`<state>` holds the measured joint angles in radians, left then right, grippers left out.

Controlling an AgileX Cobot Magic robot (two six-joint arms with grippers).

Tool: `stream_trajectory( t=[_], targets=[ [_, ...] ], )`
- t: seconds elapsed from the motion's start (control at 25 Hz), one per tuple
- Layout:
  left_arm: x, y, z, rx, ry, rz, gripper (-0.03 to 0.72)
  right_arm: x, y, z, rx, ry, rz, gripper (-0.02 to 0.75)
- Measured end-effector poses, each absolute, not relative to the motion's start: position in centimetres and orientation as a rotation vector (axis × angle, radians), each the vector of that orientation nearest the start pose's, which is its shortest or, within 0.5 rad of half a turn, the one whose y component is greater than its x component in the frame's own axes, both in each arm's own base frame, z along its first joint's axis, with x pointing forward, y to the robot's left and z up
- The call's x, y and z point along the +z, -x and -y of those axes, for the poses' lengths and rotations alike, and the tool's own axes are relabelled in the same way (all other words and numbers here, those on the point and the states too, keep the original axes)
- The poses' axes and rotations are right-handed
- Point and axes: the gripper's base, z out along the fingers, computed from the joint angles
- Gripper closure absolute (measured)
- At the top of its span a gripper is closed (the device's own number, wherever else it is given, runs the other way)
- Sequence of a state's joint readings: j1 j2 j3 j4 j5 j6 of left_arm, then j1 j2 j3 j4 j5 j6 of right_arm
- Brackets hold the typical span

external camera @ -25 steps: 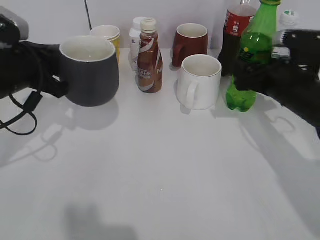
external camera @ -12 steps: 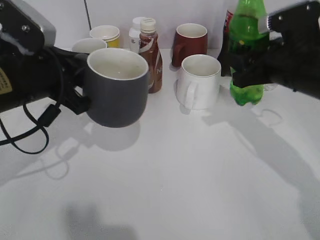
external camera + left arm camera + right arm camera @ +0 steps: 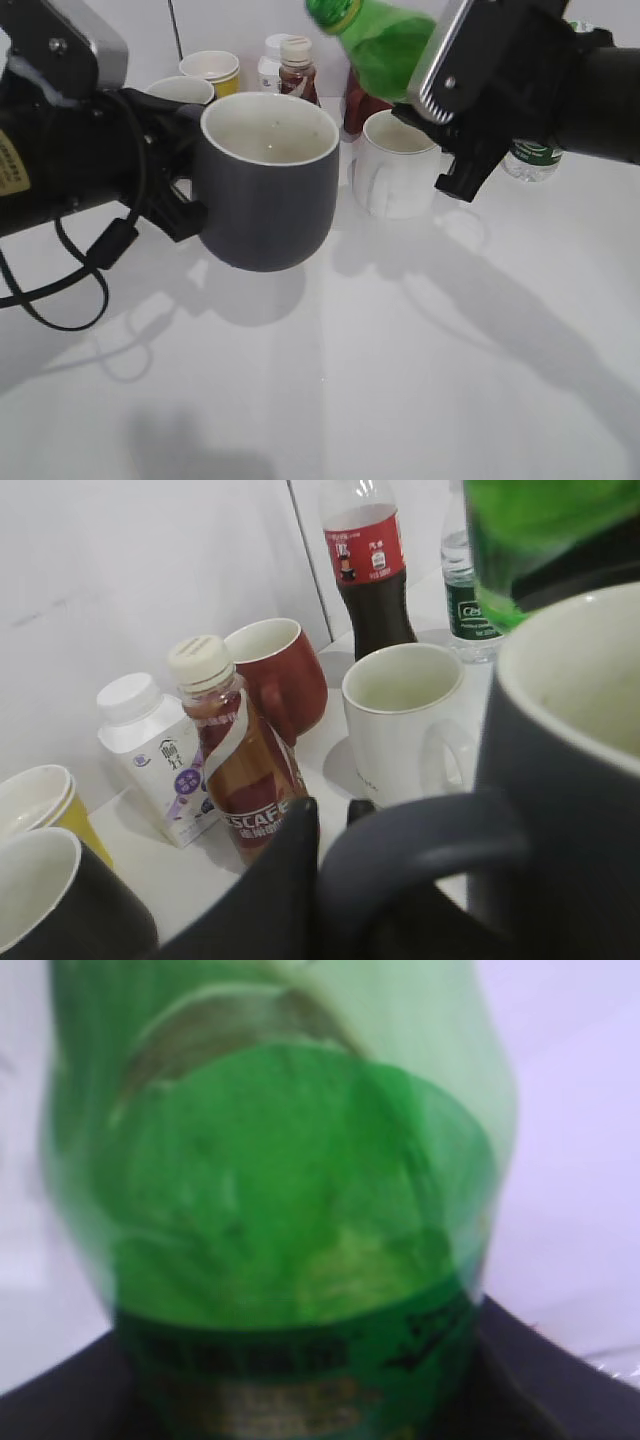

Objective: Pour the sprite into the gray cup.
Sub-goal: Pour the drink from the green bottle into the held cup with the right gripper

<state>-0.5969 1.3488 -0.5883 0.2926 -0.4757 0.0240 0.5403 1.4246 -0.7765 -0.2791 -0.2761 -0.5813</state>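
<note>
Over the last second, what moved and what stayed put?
The right gripper lifted the sprite off the table and tipped it, neck leftward, toward the gray cup. The left gripper, holding that cup by its handle, carried it right, nearer the camera. The white mug and brown coffee bottle stayed.

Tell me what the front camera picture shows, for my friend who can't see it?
Two black robot arms meet above a white table: the left gripper holds up a gray cup, and the right gripper tips a green sprite bottle with its neck toward the cup. Behind stand a white mug, other cups and small bottles.
</note>
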Motion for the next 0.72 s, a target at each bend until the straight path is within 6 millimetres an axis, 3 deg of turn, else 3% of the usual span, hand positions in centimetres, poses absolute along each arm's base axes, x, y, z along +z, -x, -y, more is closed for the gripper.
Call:
stream_trajectory(
  t=[0.28, 0.72],
  targets=[
    [24.7, -21.7, 16.0, -0.310, -0.878, -1.638, 0.631, 27.3, -26.3, -16.6, -0.316, 1.396, -1.239, 0.325],
    [24.5, -20.7, 17.1, -0.337, -0.940, -1.635, 0.631, 27.4, -26.3, -16.6, -0.515, 1.567, -1.030, 0.326]
  ],
)
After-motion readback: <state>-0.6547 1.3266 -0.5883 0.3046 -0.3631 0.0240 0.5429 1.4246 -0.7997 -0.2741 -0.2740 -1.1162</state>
